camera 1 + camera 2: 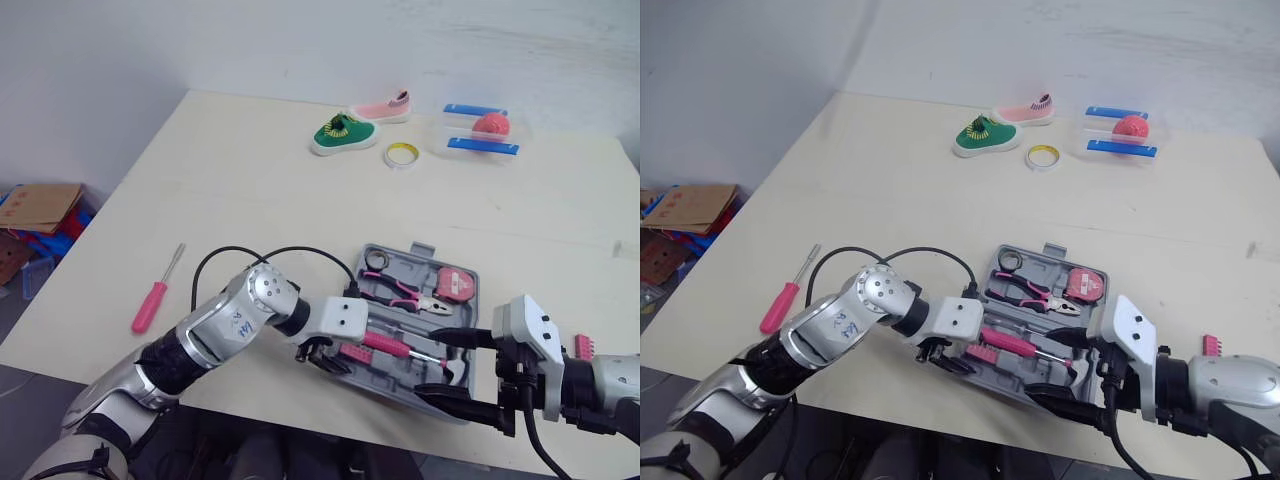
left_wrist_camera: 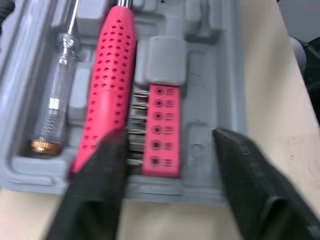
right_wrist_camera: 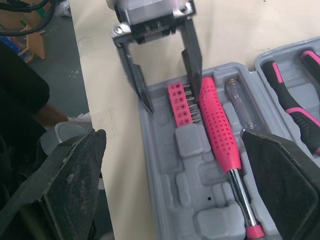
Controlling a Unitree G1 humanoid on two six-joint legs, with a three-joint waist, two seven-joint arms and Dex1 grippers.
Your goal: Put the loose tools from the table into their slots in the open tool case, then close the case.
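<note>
Judges the task partly done. Notes the tool case (image 1: 395, 258) open near the front edge of the surface (image 1: 250, 190), with pliers (image 1: 405, 292), tape measure (image 1: 455, 284), pink-handled hammer (image 2: 107, 85), clear tester (image 2: 57, 95) and pink bit holder (image 2: 161, 130) seated in slots. Finds 1 pink screwdriver (image 1: 150, 305) loose on the surface, well apart from the case on its left. Finds also 1 small bit strip (image 1: 582, 346) on the surface just beside the right arm, loose as far as visible. Judges outstanding: stow those 2 items, then shut the case.

Finds the left end effector (image 3: 171, 99) at the near left corner of the case, fingers apart and clamped on nothing. Places 1 finger in the gap between bit holder and hammer handle and the other beyond the holder by the case wall, thus straddling the holder. Finds the right end effector (image 1: 455, 370) low over the near right part of the case, fingers wide apart, empty. Places the loose screwdriver well apart from both, on the left arm's side.
</note>
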